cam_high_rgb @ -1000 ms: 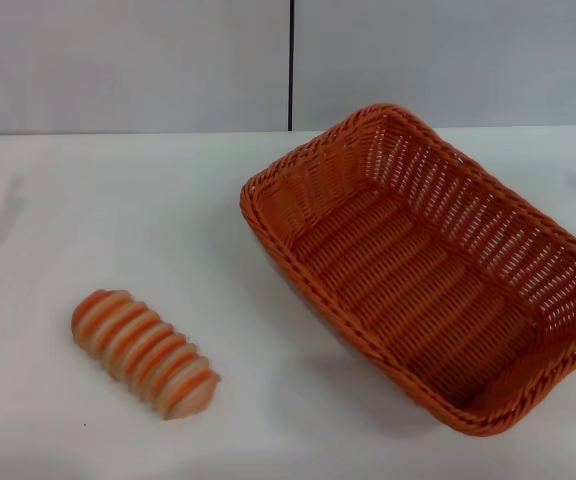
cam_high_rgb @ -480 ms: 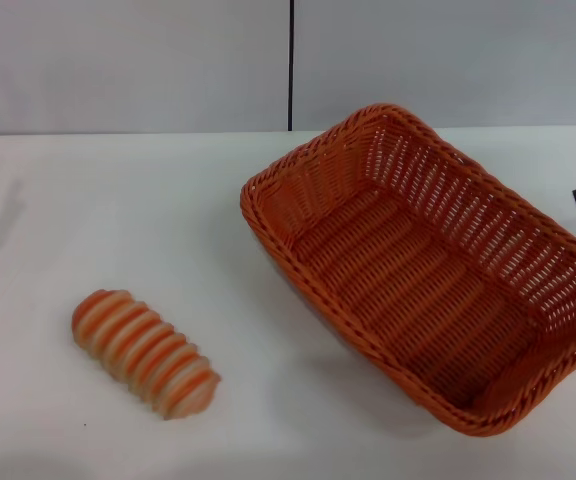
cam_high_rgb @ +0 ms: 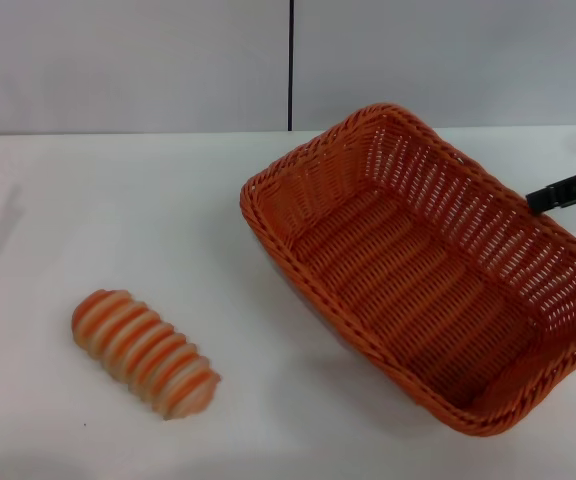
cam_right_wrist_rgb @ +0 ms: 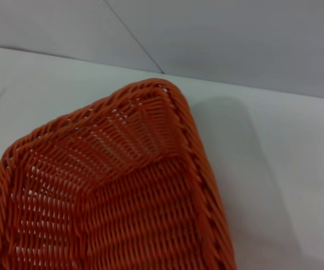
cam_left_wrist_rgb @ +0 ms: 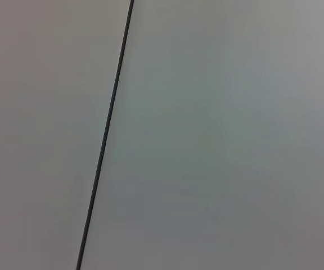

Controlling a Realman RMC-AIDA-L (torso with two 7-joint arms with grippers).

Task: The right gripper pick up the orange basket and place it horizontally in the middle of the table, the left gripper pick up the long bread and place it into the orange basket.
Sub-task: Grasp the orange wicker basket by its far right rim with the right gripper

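Observation:
The orange basket [cam_high_rgb: 408, 285] sits empty on the right half of the white table [cam_high_rgb: 118, 220], turned at an angle, with one corner pointing to the back wall. The right wrist view looks down on that far corner of the basket [cam_right_wrist_rgb: 139, 214]. A thin black finger of my right gripper [cam_high_rgb: 560, 192] pokes in from the right edge, just above the basket's far right rim. The long bread [cam_high_rgb: 143, 352], striped orange and cream, lies at the front left, well apart from the basket. My left gripper is out of view.
A grey wall with a dark vertical seam [cam_high_rgb: 290, 65] closes off the back of the table. The left wrist view holds only that wall and its seam [cam_left_wrist_rgb: 106, 135].
The right gripper's black finger has come in from the right edge and moved left toward the basket's far right rim. The basket and the bread have not moved.

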